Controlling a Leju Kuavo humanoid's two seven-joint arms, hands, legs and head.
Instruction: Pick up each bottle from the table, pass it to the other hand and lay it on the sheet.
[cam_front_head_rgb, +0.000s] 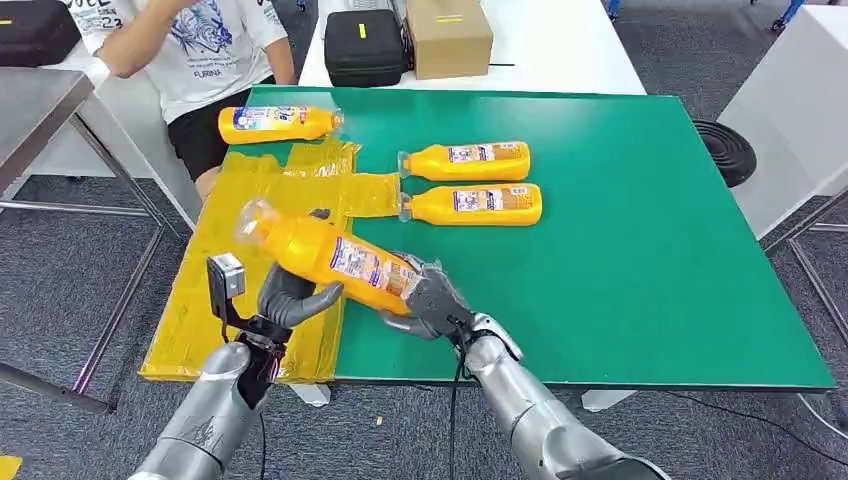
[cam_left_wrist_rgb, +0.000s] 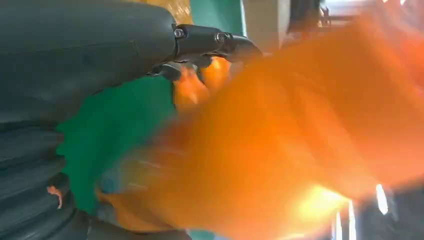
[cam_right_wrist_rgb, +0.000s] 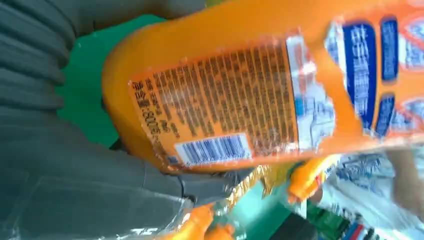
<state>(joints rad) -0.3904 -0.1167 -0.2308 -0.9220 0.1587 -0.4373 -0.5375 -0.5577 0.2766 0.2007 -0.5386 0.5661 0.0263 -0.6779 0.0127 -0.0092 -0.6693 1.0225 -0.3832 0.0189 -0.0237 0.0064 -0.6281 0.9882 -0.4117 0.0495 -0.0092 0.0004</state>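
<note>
Green table (cam_front_head_rgb: 640, 250), yellow sheet (cam_front_head_rgb: 215, 290) on its left | my right hand (cam_front_head_rgb: 432, 297) grips the raised orange bottle (cam_front_head_rgb: 335, 255) by its base | my left hand (cam_front_head_rgb: 290, 300) cups under its middle, fingers apart | three bottles lie behind.

Head view: high on the robot, facing forward and down over the green surface (cam_front_head_rgb: 640, 250).
Left wrist view: pressed close, blurred.
Right wrist view: equally close.
Shared: the held bottle (cam_front_head_rgb: 330, 255).
</note>
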